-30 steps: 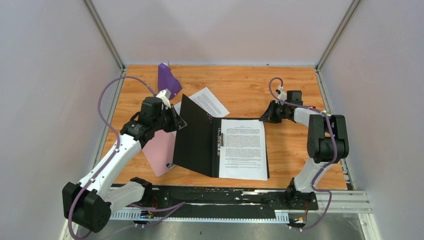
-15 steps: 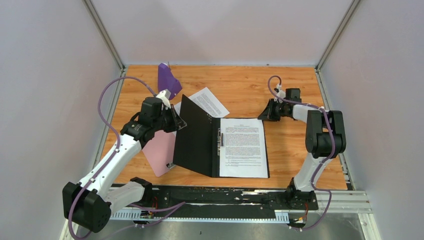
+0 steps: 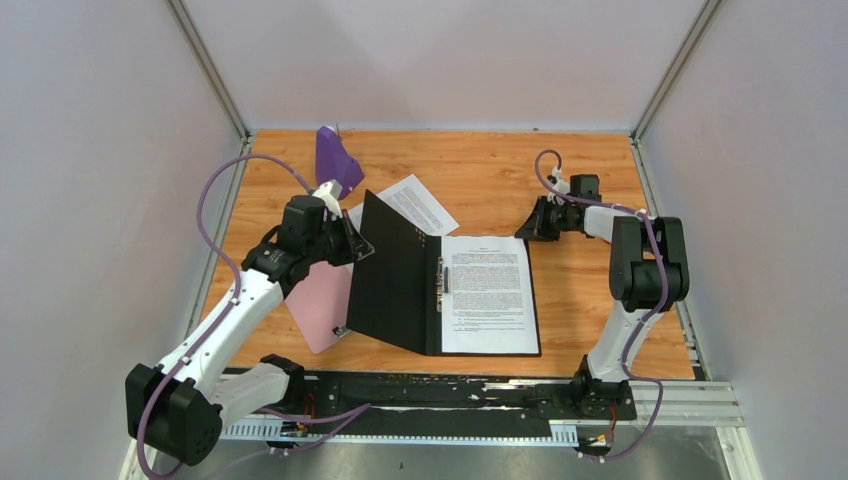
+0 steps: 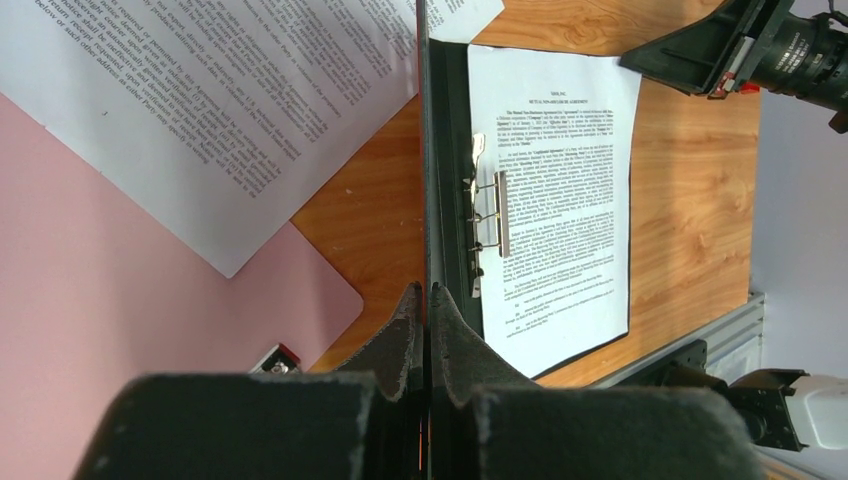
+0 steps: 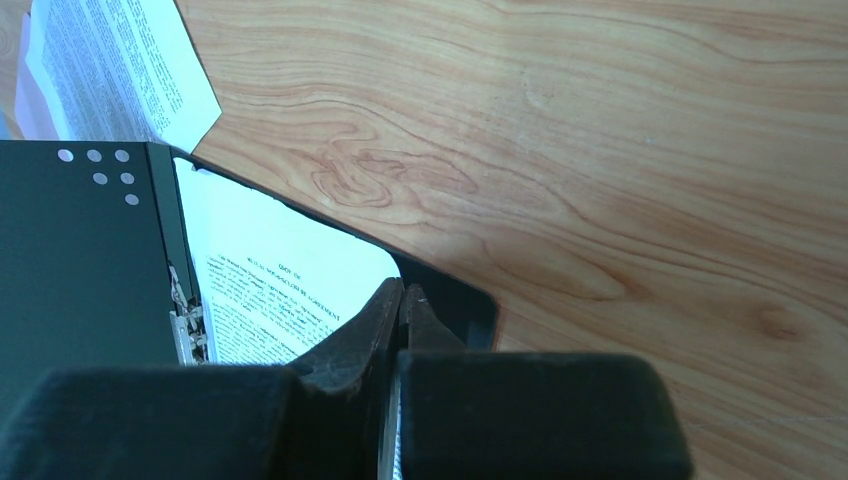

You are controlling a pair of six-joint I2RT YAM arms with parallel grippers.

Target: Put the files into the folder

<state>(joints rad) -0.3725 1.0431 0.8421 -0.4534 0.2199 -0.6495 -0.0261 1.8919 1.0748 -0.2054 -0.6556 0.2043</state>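
One folder, stiff, open mid-table; our left gripper pinches its raised cover. Two files, which we judge limp and light, best slid by an edge: one sheet inside, other sheet behind the cover. Our right gripper, closed, sits at the folder's far corner.

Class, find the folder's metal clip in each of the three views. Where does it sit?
Top external: metal clip at centre, on the folder spine.
Left wrist: clip near the middle.
Right wrist: clip at lower left.
Shared landmark: the printed sheet just right of it.
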